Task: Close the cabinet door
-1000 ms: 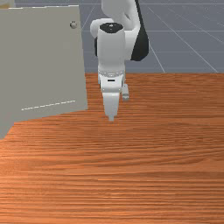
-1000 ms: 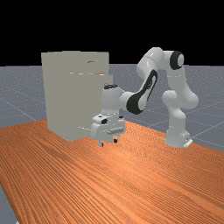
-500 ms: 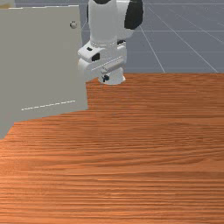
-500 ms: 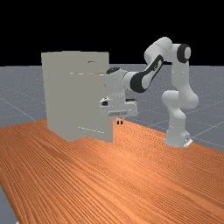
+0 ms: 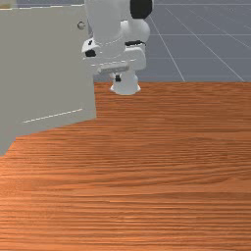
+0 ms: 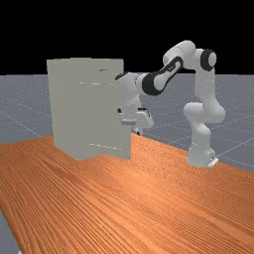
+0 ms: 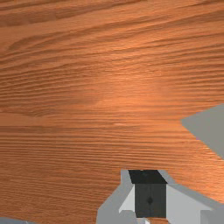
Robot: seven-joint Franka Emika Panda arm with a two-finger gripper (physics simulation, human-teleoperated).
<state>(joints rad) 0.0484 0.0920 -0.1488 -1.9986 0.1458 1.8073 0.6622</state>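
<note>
Cab. door (image 5: 49,68) grey, upright, open, front view's L; sm. rnd. knob (image 5: 81,25) nr. top corner.

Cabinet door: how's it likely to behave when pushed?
Door is a flat, straight-edged panel, so likely stiff. It stands swung out from the cabinet, so should swing rather than tip. Round knob protrudes, could snag.

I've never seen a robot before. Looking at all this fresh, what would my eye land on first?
Probably the white and black arm, which rises right of the middle in the far view and reaches across toward that view's left. Next comes the tall, pale grey cabinet it reaches toward. In the front view, the cabinet's big door stands open at the left, with a small round knob near its top corner.
</note>
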